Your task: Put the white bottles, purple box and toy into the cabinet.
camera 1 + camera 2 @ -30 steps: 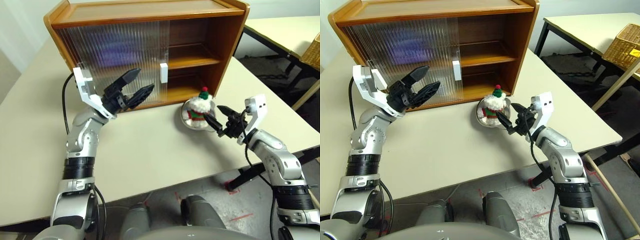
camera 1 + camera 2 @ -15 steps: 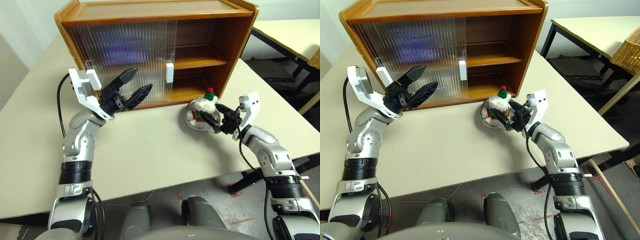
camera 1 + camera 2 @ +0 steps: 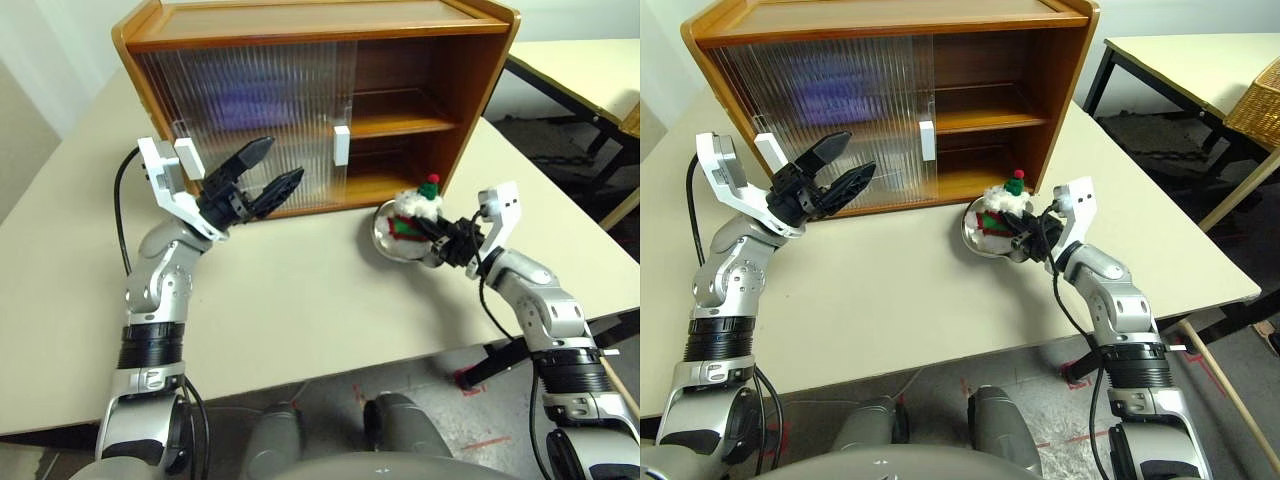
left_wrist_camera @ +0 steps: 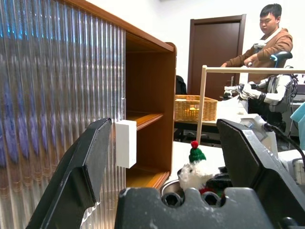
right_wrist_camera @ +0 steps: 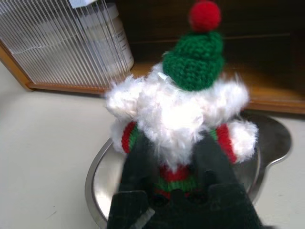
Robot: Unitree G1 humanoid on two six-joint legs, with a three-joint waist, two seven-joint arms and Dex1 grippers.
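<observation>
Over bowl (image 3: pixel 385 240) rim | right tool (image 3: pixel 432 237) clamps toy (image 3: pixel 412 213) | left tool (image 3: pixel 268 170) gapes | cabinet (image 3: pixel 440 90) right half open

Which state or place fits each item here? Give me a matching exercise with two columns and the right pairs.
Things:
1. toy
2. left hand
3. white bottle
4. metal bowl

States or places:
A. on the table in front of the cabinet's open side
B. behind the ribbed sliding door
C. open, holding nothing
D. gripped by the right hand

Pairs: 1-D, 2-C, 3-B, 4-A
</observation>
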